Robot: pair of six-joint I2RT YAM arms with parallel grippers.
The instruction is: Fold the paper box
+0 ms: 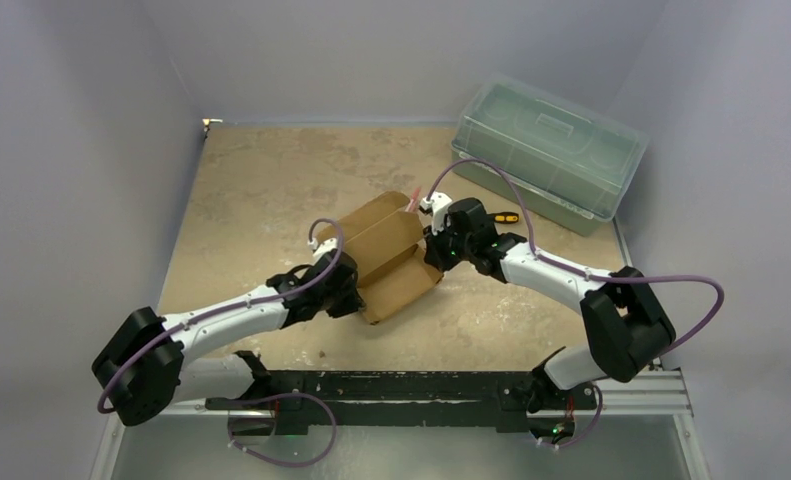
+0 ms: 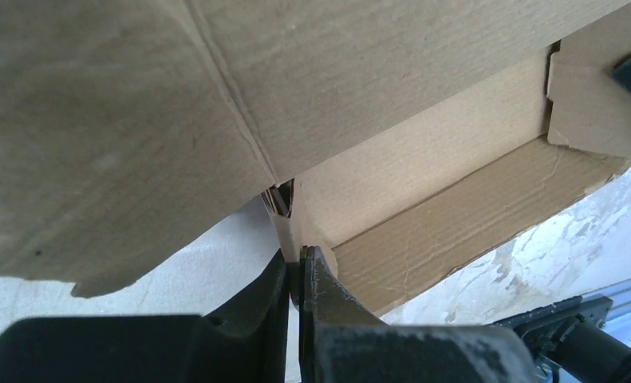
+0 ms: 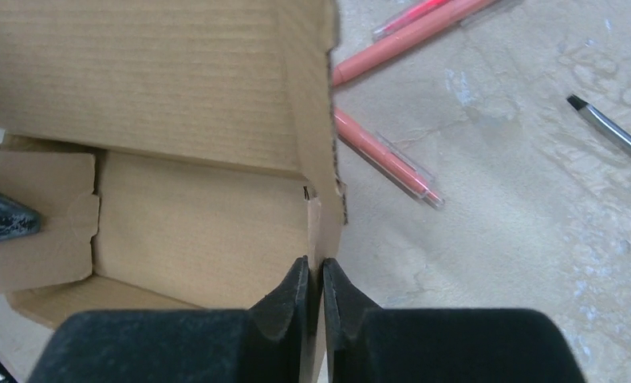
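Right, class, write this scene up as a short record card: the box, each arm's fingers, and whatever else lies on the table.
paper box: brown cardboard, partly folded, side walls raised, open on top
left fingers: shut on one side wall of the box
right fingers: shut on the opposite side wall
pink pens: loose on the table beside the box
screwdriver: on the table between the right arm and the bin
bin: green-tinted plastic, lidded, far right corner

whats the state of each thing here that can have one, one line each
paper box: half folded, walls up, lid flap open
left gripper: shut on one paper box wall
right gripper: shut on the opposite wall
plastic bin: lid on
pens: lying flat
screwdriver: lying flat
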